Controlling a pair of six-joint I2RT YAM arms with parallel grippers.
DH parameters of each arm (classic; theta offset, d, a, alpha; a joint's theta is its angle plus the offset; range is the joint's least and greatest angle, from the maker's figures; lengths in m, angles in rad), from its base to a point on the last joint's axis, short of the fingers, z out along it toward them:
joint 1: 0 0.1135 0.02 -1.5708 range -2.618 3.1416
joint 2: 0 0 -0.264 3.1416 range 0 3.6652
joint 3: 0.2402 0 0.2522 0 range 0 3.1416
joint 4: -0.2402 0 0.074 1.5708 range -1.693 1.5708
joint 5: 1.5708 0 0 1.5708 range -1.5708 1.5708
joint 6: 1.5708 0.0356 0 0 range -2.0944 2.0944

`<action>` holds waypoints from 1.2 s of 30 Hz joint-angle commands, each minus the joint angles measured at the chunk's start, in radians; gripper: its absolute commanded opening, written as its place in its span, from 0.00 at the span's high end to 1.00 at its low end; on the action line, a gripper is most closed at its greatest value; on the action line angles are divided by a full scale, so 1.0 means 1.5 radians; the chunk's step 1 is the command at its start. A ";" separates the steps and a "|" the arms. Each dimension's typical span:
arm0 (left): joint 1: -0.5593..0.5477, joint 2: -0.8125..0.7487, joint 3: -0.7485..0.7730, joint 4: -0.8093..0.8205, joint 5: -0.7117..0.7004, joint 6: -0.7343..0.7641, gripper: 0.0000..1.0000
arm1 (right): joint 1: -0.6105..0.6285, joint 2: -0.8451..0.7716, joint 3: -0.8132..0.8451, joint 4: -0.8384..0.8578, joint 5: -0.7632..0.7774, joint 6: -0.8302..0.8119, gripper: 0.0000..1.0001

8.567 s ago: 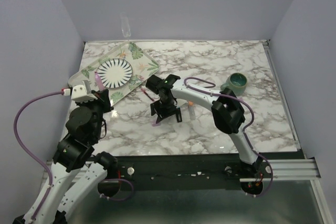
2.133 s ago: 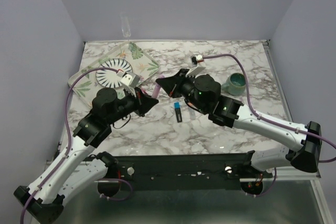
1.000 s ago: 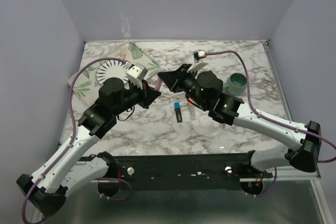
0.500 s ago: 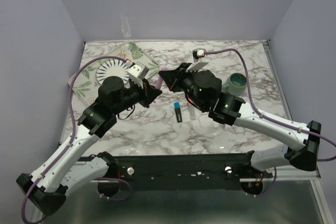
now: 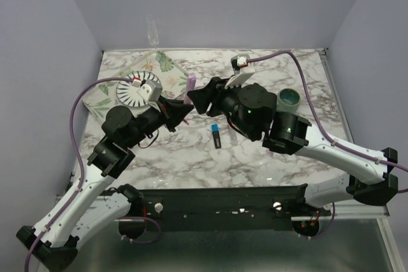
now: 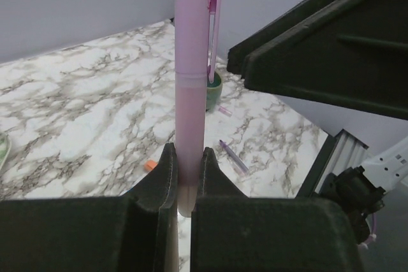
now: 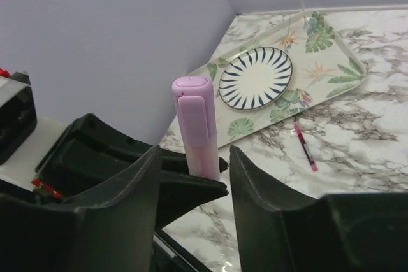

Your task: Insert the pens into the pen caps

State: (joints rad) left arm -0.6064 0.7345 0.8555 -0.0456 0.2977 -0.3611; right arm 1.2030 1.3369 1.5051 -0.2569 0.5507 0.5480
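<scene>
My left gripper (image 5: 184,107) is shut on the lower body of the pink-purple marker (image 5: 190,85) and holds it upright above the table. In the left wrist view (image 6: 187,176) the marker (image 6: 191,93) wears its light purple cap (image 6: 193,17), clip to the right. My right gripper (image 5: 197,98) is open right beside it. In the right wrist view (image 7: 194,152) its jaws stand apart on either side of the capped marker (image 7: 197,128). A black marker with a blue tip (image 5: 217,136) lies on the table. An orange cap (image 6: 150,165) and a thin red pen (image 7: 305,146) lie on the marble.
A leaf-patterned tray (image 5: 171,68) with a striped plate (image 5: 131,93) sits at the back left, with a clear glass (image 5: 152,30) behind it. A teal-green mug (image 5: 289,98) stands at the right. A thin purple stick (image 6: 233,156) lies near the mug.
The two grippers were close together half a second ago and still are. The left arm has moved right toward the middle over the last several seconds, and the capped pink marker now stands out above its fingers.
</scene>
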 commanded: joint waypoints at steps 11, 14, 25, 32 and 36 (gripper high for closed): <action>0.005 0.024 -0.069 -0.021 -0.104 -0.183 1.00 | 0.005 -0.176 -0.089 -0.101 0.045 0.023 0.14; 0.005 0.075 -0.114 0.032 -0.061 -0.288 1.00 | 0.005 -0.223 -0.153 -0.119 0.075 0.055 0.12; 0.004 0.282 -0.297 0.257 -0.014 -0.545 1.00 | 0.005 -0.355 -0.262 -0.157 0.123 0.103 0.11; -0.005 0.410 -0.306 0.335 -0.011 -0.575 1.00 | 0.005 -0.370 -0.272 -0.155 0.122 0.105 0.11; -0.006 0.486 -0.299 0.358 -0.021 -0.596 0.99 | 0.005 -0.369 -0.272 -0.153 0.122 0.107 0.11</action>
State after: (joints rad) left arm -0.6086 1.3758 0.3962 0.3897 0.2661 -1.1992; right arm 1.2053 0.7906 1.1019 -0.4690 0.6945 0.6914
